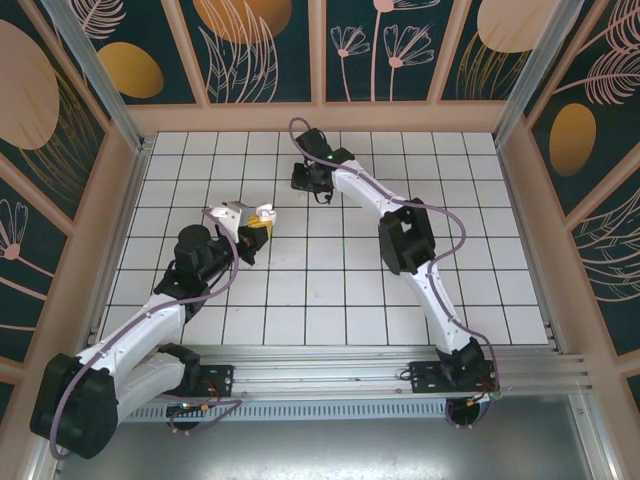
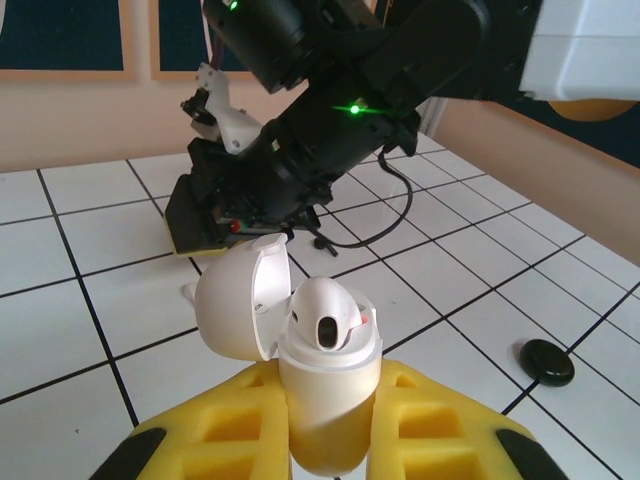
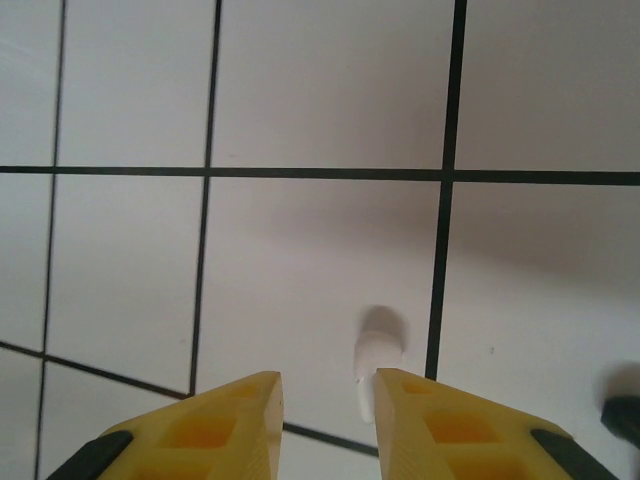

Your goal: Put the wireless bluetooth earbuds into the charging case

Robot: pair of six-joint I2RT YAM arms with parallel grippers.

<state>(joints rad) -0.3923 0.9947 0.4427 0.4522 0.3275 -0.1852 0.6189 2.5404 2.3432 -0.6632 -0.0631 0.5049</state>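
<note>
Earbud (image 3: 376,355), apparently white, on tile (image 3: 300,270) just ahead of right hand (image 3: 327,380), fingers (image 3: 240,420) apart; charging case (image 2: 285,350) clamped in left hand (image 2: 330,392).

1 high rear view over the tiled table (image 1: 330,300) — 2 wrist views close to its tiles

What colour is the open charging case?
White; the charging case shows best in the left wrist view.

The left gripper (image 2: 330,378) is held raised, jaws clamped on the charging case (image 2: 330,415). The right arm (image 1: 405,240) is stretched forward, and the right gripper (image 3: 328,385) is pointed downward, jaws slightly parted.
</note>
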